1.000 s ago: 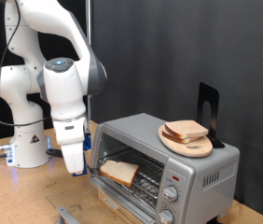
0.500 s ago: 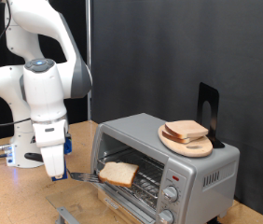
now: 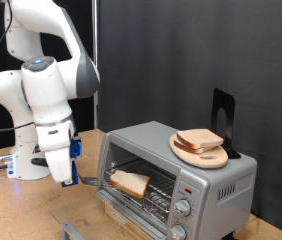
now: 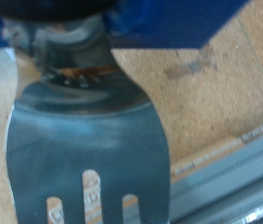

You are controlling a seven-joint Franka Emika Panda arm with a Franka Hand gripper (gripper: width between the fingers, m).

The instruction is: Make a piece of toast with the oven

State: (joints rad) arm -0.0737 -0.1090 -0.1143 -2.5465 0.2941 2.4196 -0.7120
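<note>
The oven (image 3: 206, 178) stands at the exterior view's right, silver-grey, with its glass door folded down. The piece of toast (image 3: 131, 182) lies on the wire rack inside. My gripper (image 3: 61, 176) is to the exterior view's left of the oven, a little above the table, and is shut on a slotted metal spatula (image 3: 89, 182). The blade points at the oven opening, its tip close to the toast. In the wrist view the spatula (image 4: 85, 140) fills the picture, coming out from under the gripper (image 4: 71, 56). The oven's front edge is at the wrist view's lower right.
A round wooden board (image 3: 205, 156) with other bread slices (image 3: 198, 140) sits on the oven's top, and a black stand (image 3: 223, 115) rises behind it. The robot base (image 3: 26, 160) and cables are at the left. A grey metal piece (image 3: 71, 230) lies at the bottom edge.
The arm has swung to the exterior view's left, away from the oven, drawing the spatula back. The toast stays on the rack inside.
</note>
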